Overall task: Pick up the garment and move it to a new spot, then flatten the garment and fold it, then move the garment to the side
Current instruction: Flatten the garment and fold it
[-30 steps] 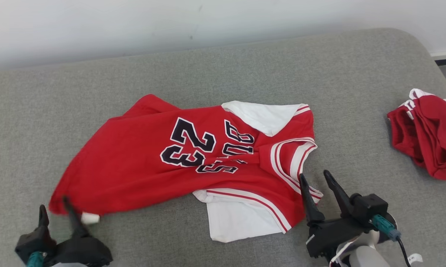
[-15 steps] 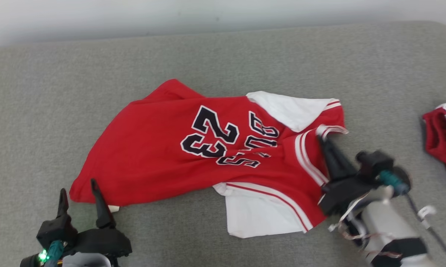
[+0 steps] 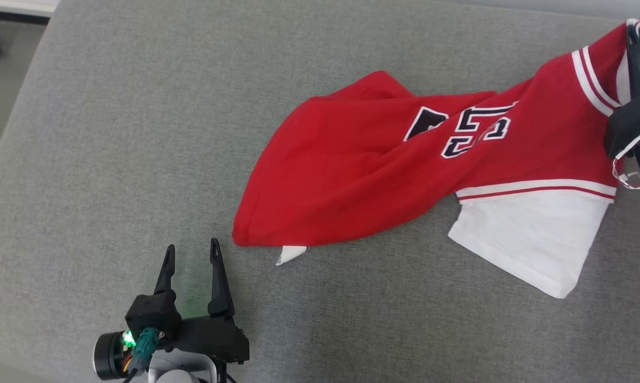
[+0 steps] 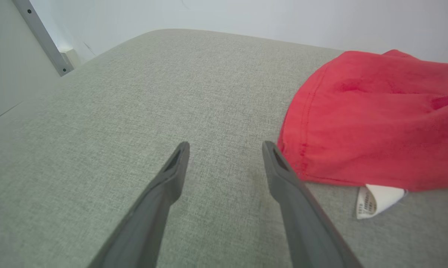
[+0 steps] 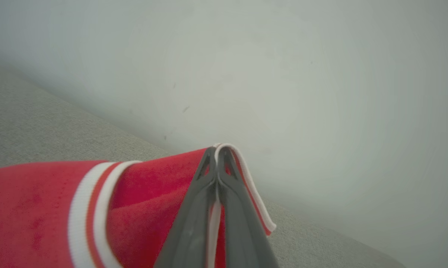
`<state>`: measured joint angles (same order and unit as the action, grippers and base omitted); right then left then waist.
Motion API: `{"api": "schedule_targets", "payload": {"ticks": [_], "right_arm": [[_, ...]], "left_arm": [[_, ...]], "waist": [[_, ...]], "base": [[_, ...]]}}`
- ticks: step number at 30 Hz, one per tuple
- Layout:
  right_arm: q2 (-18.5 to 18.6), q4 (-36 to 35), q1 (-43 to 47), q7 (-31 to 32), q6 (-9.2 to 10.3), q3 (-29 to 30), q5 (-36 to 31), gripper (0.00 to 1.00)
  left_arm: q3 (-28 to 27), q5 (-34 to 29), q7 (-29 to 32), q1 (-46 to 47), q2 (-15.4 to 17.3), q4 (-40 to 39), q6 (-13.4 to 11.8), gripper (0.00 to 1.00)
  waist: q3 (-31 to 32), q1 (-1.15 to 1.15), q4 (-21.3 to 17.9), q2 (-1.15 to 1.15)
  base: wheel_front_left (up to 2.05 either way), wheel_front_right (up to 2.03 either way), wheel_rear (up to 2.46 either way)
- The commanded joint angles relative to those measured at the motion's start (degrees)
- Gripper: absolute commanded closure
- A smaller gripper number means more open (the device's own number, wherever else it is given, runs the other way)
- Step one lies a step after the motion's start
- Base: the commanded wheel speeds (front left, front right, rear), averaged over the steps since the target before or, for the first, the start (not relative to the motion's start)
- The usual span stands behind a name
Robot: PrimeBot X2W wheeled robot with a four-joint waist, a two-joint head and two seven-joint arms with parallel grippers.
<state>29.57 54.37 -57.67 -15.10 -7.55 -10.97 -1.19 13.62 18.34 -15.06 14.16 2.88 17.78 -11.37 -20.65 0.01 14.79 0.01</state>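
Right gripper [image 5: 217, 149] is pinching the garment [image 3: 383, 175] by its striped trim, far right; its body is trailing on the grey cushion [image 3: 139, 133]; left gripper [image 3: 192, 244] is sitting spread and empty, near left; relocation apparently underway; flattening, folding, side-placement outstanding.

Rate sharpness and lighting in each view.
Head view: even, soft light, the jersey lettering sharp, a green light glowing at the base of the left gripper. Left wrist view: crisp, the cushion weave shows. Right wrist view: hazy, the wall washed out, the right gripper soft-edged.
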Motion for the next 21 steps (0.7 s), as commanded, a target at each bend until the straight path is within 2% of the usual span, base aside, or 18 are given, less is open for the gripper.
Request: {"api": "schedule_targets", "payload": {"ticks": [1,6,13,21], "right_arm": [[-0.91,1.41,-0.48,-0.04,0.15,1.02,-0.58,0.00],[-4.21,-1.33,4.28,-0.03,0.15,8.49,-0.07,0.00],[-11.42,-13.94,19.78,-0.05,0.15,17.61,3.24,0.00],[-16.52,-23.93,35.72,-0.05,0.15,17.36,7.11,0.00]], "left_arm": [[0.13,0.34,-0.16,0.27,0.02,0.05,-0.26,0.00],[-1.22,-1.51,-0.16,-1.02,0.01,0.29,-0.17,0.00],[-5.08,-4.76,-0.16,-3.46,0.06,1.15,1.42,0.00],[-10.09,-7.52,-0.16,-7.27,0.06,1.53,2.94,0.00]], "waist": [[-0.83,-0.01,1.20,-0.01],[2.35,-0.01,-1.42,-0.01],[7.23,-0.01,-7.28,-0.01],[11.70,-0.01,-12.56,-0.01]], "base": [[0.00,0.00,0.00],[0.00,0.00,0.00],[0.00,0.00,0.00],[0.00,0.00,0.00]]}}
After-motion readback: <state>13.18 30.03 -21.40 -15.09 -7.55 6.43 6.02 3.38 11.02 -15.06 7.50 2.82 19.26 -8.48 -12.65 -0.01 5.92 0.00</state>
